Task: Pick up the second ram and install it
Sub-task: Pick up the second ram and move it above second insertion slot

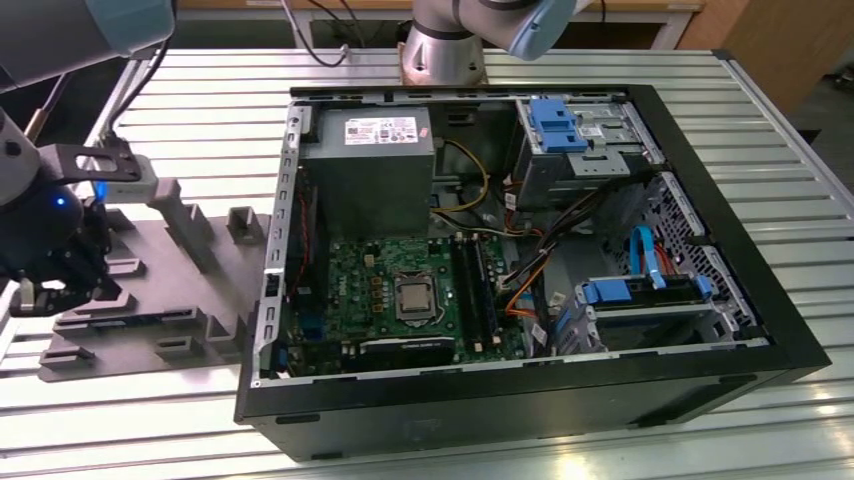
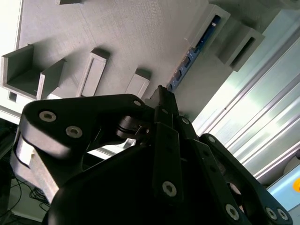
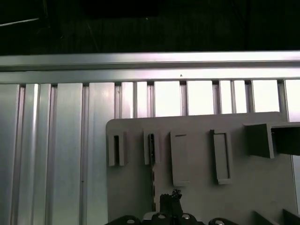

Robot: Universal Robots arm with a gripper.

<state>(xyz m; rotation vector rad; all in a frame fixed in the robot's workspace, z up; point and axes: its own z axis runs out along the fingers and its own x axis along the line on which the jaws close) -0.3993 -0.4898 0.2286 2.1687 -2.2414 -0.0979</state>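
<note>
Second wrist view: gripper (image 2: pixel 162 96) is hovering, fingers pressed together on nothing, just beside the second ram (image 2: pixel 193 50), which is lying in the grey tray (image 2: pixel 117 33). Risk: if lowered unopened, the tips could be jabbing the ram's edge.

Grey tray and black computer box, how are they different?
The grey tray is light grey and flat, with small blocks and a tall post; the computer box is black with high walls. The tray holds a ram stick on its edge; the box is packed with a green board, wires and blue drive holders. Both sit on the slatted metal table.
</note>
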